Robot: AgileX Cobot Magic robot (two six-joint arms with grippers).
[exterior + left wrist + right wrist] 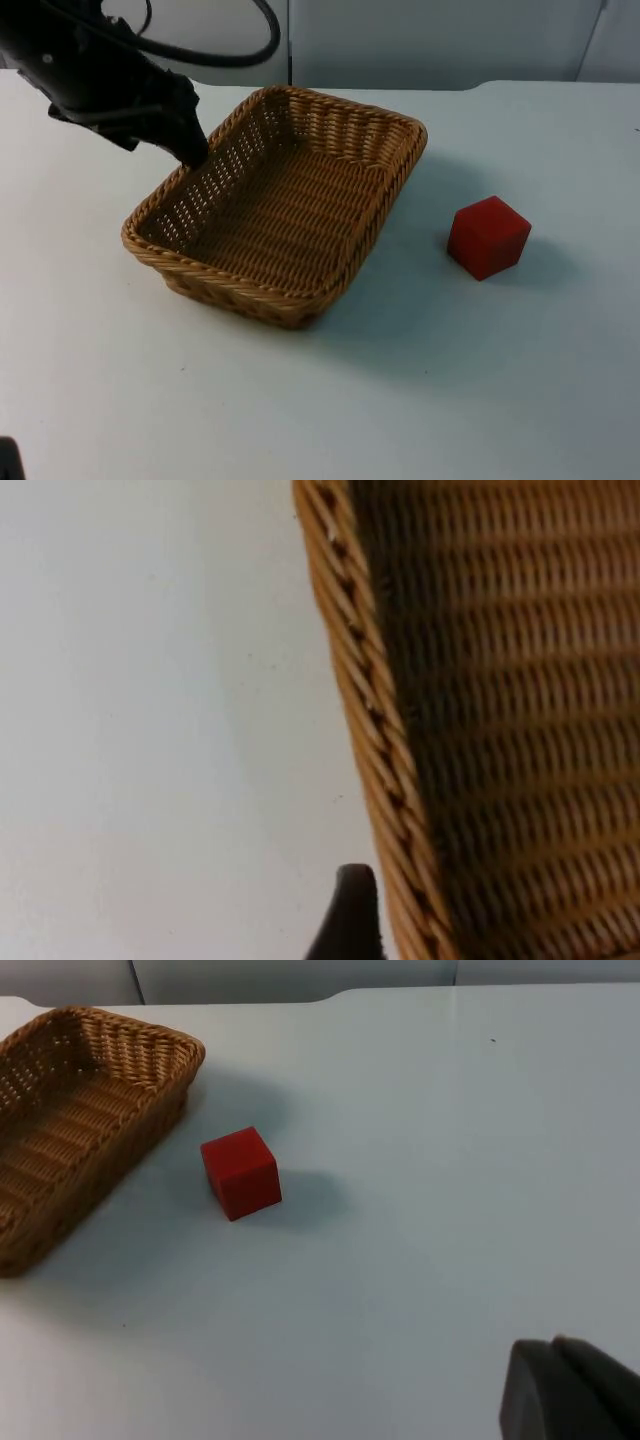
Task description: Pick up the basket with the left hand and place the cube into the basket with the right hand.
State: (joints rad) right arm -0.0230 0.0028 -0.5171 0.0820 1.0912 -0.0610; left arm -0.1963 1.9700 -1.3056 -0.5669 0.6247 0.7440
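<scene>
White table top (420,400) carries everything you see. Nearest you, the wicker basket (280,215) rests on it, with the red cube (488,236) just beside and apart. Your left gripper (190,152) sits at the basket's far-left rim; whether its fingers are spread or pinching, I cannot tell. Your right gripper (565,1390) waits well apart from the cube, fingers pressed together.

The white table (420,400) carries a wicker basket (290,215) at centre-left and a red cube (488,236) to its right.
</scene>
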